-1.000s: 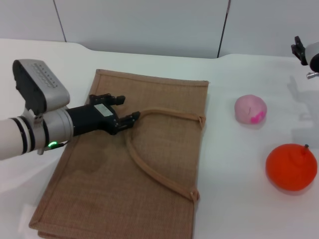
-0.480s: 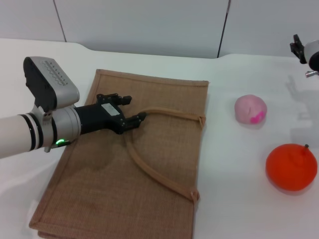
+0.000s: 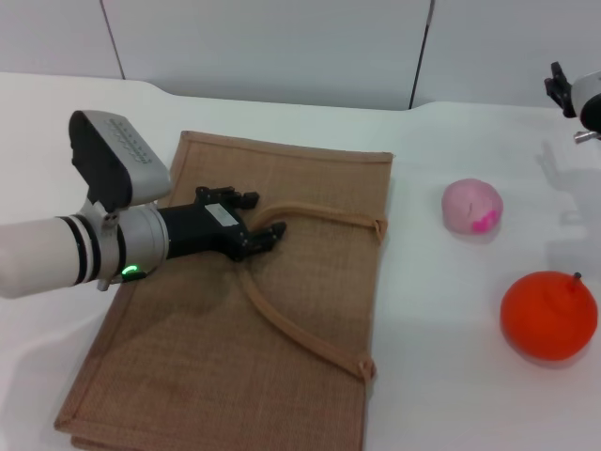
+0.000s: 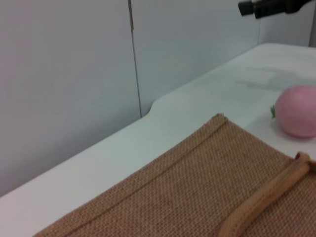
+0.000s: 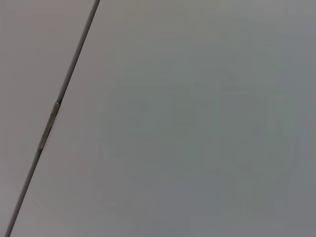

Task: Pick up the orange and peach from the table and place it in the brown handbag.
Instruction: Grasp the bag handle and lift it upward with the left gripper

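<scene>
The brown handbag [image 3: 310, 282] lies flat on the white table with its looped handle [image 3: 300, 334] on top. My left gripper [image 3: 267, 216] is open and low over the bag, its fingers on either side of the handle's upper end. The peach [image 3: 471, 207] sits on the table right of the bag and also shows in the left wrist view [image 4: 297, 111]. The orange [image 3: 548, 316] sits nearer, at the right edge. My right gripper [image 3: 563, 89] is parked high at the far right, away from both fruits.
A grey panelled wall [image 3: 282, 47] stands behind the table's far edge. White table surface [image 3: 432, 357] lies between the bag and the fruits. The right wrist view shows only wall.
My left gripper has moved right across the bag and reached the upper end of the handle. The fruits, the bag and the right arm have not moved.
</scene>
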Controlling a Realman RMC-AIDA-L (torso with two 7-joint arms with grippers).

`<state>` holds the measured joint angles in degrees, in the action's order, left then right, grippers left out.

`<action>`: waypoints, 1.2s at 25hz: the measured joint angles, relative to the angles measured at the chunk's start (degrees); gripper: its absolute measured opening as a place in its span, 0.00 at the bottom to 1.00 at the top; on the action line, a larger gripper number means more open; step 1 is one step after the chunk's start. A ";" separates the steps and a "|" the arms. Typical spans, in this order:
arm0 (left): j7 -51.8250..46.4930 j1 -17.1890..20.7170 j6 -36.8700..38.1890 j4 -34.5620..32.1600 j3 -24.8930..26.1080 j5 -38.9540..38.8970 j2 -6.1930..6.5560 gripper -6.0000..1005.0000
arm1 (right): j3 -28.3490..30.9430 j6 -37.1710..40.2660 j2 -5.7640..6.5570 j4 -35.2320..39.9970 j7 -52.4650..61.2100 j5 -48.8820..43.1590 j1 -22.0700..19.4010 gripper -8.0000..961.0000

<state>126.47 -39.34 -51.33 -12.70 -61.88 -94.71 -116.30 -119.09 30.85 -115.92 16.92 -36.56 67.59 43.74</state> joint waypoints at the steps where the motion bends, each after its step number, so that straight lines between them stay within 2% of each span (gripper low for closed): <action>1: 0.00 -0.12 0.34 0.09 0.00 0.21 -0.03 0.63 | 0.00 0.00 0.00 0.00 0.00 0.00 0.02 0.85; 20: -0.78 -0.33 2.01 0.40 0.64 -0.81 -0.20 0.36 | 0.00 0.00 0.00 -0.14 0.00 0.00 0.01 0.85; 25: -0.78 -0.36 2.65 0.09 0.71 -1.64 -0.23 0.14 | 0.00 0.00 0.00 -0.13 0.00 0.00 -0.02 0.85; 30: -0.83 -0.96 0.08 -1.18 0.71 -2.71 -0.25 0.12 | -0.03 -0.02 0.00 -0.20 0.00 0.00 -0.25 0.85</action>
<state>125.64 -40.30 -51.26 -13.89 -61.17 -97.42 -116.55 -119.12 30.83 -115.93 16.73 -36.56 67.59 43.49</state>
